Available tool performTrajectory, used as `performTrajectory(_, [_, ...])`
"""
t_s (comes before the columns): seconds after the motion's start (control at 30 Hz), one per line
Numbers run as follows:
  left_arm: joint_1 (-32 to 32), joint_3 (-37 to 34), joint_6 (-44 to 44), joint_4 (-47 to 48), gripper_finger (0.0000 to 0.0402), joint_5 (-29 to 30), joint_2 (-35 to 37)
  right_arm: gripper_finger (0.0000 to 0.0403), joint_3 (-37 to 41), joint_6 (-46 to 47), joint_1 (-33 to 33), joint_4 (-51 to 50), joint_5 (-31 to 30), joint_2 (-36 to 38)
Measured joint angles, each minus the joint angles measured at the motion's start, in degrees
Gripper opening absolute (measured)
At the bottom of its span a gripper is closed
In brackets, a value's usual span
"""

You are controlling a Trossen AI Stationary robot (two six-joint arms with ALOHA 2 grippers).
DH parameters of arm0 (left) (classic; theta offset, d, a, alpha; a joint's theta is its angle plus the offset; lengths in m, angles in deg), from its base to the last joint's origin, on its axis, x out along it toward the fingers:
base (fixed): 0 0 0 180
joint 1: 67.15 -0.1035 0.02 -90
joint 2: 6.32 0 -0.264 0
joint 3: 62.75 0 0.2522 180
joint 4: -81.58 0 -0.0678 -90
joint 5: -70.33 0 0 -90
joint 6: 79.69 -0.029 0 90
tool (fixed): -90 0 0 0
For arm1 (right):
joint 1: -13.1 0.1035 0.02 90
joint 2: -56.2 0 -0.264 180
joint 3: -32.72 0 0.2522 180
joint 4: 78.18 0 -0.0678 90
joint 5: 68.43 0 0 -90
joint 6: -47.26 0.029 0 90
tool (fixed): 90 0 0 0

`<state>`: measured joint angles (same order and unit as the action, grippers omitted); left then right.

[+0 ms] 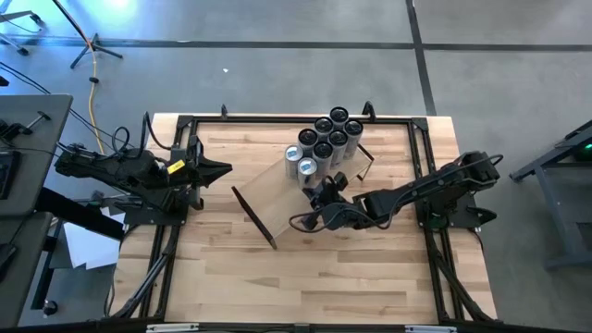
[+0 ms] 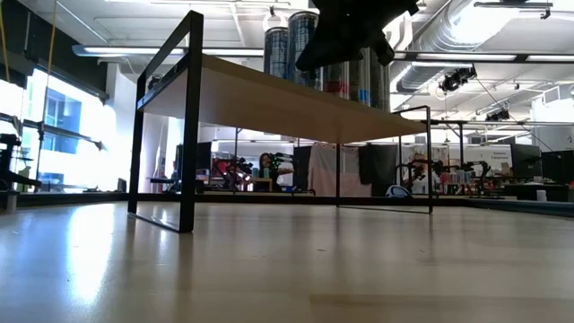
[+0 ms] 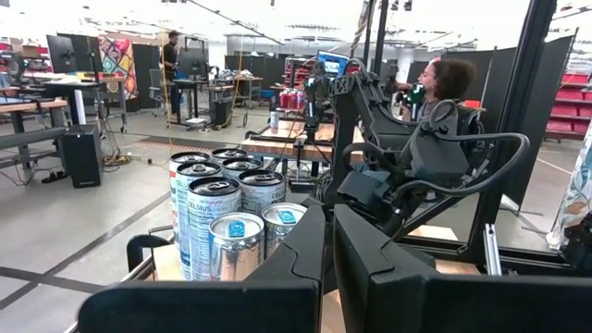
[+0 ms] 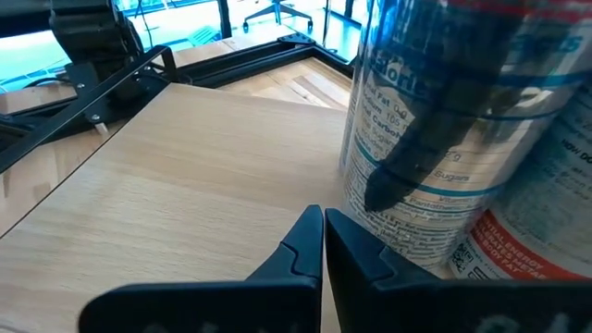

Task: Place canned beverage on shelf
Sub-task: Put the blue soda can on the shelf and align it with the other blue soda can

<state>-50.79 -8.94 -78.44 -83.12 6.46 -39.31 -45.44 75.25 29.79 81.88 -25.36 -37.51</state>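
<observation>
The cans [image 1: 326, 143] stand upright in a tight cluster on the shelf [image 1: 277, 190], bunched at its far end, near the back rail of my frame. In my left wrist view the same cluster [image 3: 222, 217] shows silver sides and pull-tab tops, two of them with blue tabs. The shelf is a pale board on thin black brackets, lying slantwise across the middle of the counter [image 1: 370, 268]; from the low view its board [image 2: 269, 99] sits raised above the counter top on those black end frames.

My right jaws [image 1: 319, 196] hang just beside the near edge of the cluster, over the shelf, pressed together and pinching nothing. My right wrist view shows them [image 4: 322, 242] closed tip to tip above the pale wood, with a blue-and-white can [image 4: 425, 139] right in front.

My left jaws [image 1: 222, 169] wait at the counter's left side, well apart from the shelf, also pressed together and empty.
</observation>
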Motion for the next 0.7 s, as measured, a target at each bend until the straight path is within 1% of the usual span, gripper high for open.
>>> performTrajectory(0.23, [0.0, 0.0, 0.0, 0.0, 0.0, 0.0, 0.0, 0.0, 0.0, -0.2, -1.2, 0.0, 0.3, 0.0])
performTrajectory(0.37, [0.0, 0.0, 0.1, 0.0, 0.0, 0.0, 0.0, 0.0, 0.0, -2.0, -1.6, 0.4, 0.4, 0.0])
performTrajectory(0.7, [0.0, 0.0, 0.1, 0.0, 0.0, 0.0, 0.0, 0.0, 0.0, -2.4, -1.6, 1.1, 2.6, 0.0])
